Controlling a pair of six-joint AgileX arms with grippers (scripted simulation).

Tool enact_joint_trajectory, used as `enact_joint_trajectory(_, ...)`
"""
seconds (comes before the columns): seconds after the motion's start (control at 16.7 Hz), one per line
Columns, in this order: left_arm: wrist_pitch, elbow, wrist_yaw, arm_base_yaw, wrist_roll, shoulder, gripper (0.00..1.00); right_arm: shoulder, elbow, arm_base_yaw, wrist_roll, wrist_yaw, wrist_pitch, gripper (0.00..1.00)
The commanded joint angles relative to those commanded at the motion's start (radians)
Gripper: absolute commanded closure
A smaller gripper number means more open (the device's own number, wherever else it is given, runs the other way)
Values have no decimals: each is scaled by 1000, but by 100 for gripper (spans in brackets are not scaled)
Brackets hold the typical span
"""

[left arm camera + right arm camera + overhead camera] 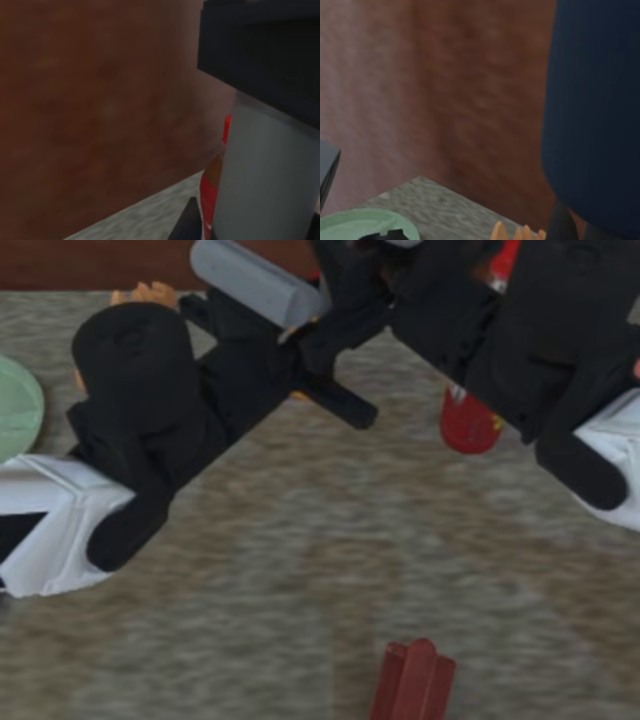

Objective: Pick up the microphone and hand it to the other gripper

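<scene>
Both arms reach inward, left gripper (300, 340) meeting right gripper (345, 315) around the microphone (255, 280).

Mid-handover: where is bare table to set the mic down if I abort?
Free: the wide middle of the table, between both arms and the dark red block. Crowded: the far edge, where both grippers meet around the microphone, beside the red bottle.

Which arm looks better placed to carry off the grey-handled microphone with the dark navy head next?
Probably the left: the microphone lies with its grey handle along the left gripper and fills its wrist view. The right gripper faces only the navy head. Grip unclear.
</scene>
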Motion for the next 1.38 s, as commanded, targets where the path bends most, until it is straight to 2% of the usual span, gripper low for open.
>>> enact_joint_trajectory(0.24,0,0,0,0,0,0,100,0,0,0,0,0,0,100)
enact_joint_trajectory(1.02,0,0,0,0,0,0,2,0,0,0,0,0,0,100)
enact_joint_trajectory(1.38,0,0,0,0,0,0,0,0,0,0,0,0,0,100)
